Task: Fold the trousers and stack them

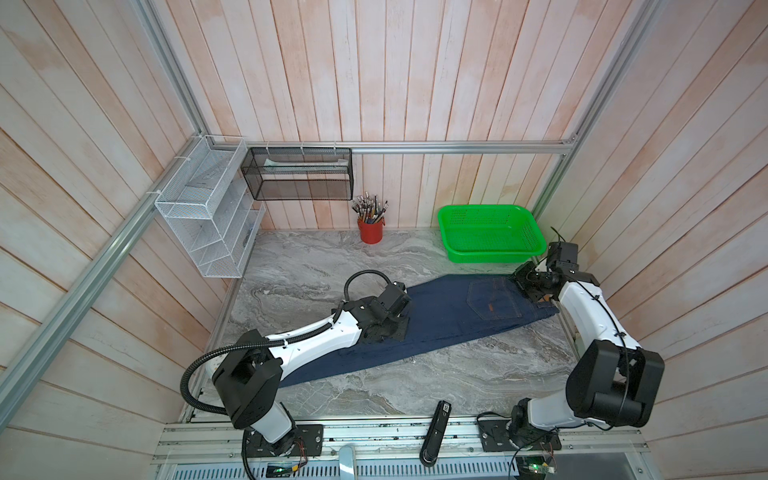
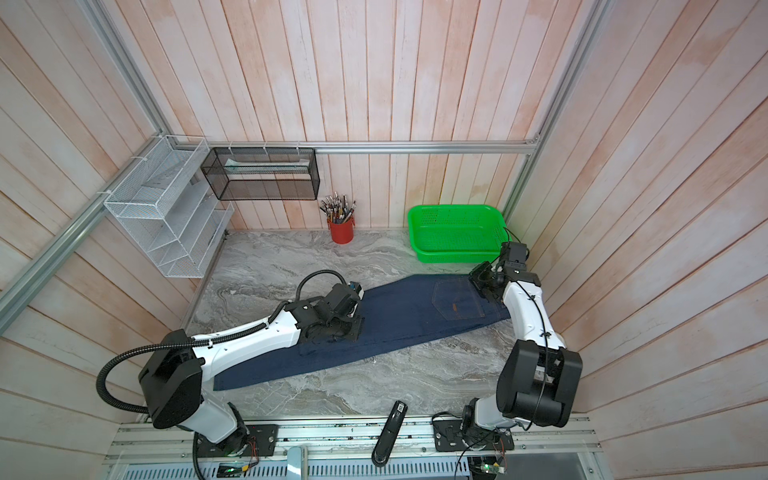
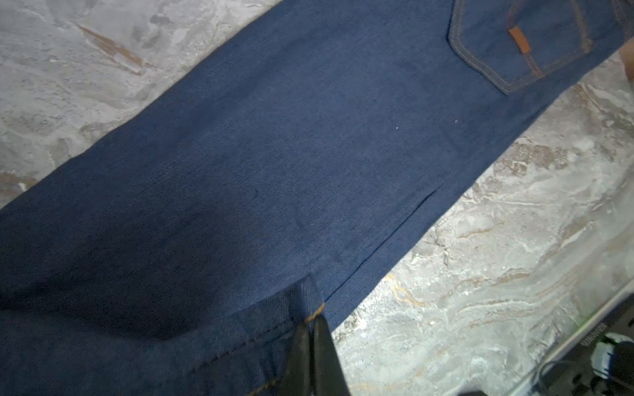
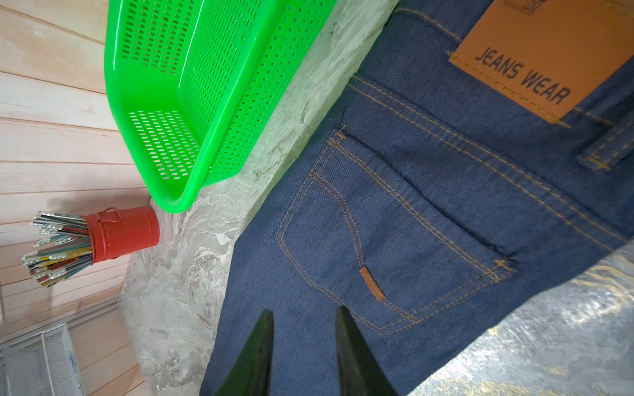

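The jeans (image 1: 449, 320) lie flat on the desk (image 1: 457, 382), slanted across it, one leg on top of the other. The waist is at the right, near the green basket (image 1: 494, 252), and the legs run to the left. The left fingers (image 3: 314, 334) are fully closed on the hem (image 3: 305, 298) and hold it above the middle of the legs. From this we judge that the step in hand is to fold the legs back toward the waist. The right fingers (image 1: 523, 284) are at the waist end, partly open, with nothing pinched between them. They do not touch the cloth. They hover well above the waist and do not keep it in its place. The pocket (image 4: 394, 240) faces up and the cloth around it is smooth, which should help to give a clean fold. The stacking is not yet done.
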`<state>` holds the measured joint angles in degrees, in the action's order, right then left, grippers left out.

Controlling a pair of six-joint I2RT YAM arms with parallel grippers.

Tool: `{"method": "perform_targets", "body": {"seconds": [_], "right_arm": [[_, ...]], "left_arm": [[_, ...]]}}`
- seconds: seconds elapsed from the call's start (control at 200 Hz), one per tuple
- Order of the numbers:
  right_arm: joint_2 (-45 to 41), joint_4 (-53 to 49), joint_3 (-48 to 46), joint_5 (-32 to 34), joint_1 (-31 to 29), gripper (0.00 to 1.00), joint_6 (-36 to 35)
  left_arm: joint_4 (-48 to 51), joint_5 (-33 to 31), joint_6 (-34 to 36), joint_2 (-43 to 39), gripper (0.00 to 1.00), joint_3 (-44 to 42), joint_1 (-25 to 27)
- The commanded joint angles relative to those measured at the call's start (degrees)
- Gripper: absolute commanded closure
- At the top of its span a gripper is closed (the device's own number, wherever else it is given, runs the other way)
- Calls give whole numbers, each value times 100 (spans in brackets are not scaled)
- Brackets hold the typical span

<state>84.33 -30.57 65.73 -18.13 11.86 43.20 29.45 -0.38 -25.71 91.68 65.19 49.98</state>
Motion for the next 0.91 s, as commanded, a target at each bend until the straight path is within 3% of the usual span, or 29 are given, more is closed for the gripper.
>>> {"method": "perform_targets", "body": {"seconds": [0.0,0.145,0.25,0.38,0.54,0.625,0.735,0.9], "right_arm": [[88,160,-89,-145,-132,69,-110],[205,180,-4,-153,-235,69,-93],[232,124,133,-109,-226,68,-123],[250,-73,401,22,-217,68,-204],[205,-194,554,82,-126,69,-242],[180,-229,563,66,-51,69,-269],[162,-267,576,65,-8,69,-320],[201,-211,537,-2,10,69,-339]], "left_arm": [[-13,472,377,-21,100,114,1],[32,682,505,188,100,426,82],[-26,804,643,402,100,1131,93],[283,966,1110,984,100,2910,42],[1185,1659,1428,2441,100,5765,39],[1340,1851,1323,2960,100,6551,22],[1204,1888,1070,3054,100,6337,-83],[517,1290,714,2227,100,4506,-181]]}}
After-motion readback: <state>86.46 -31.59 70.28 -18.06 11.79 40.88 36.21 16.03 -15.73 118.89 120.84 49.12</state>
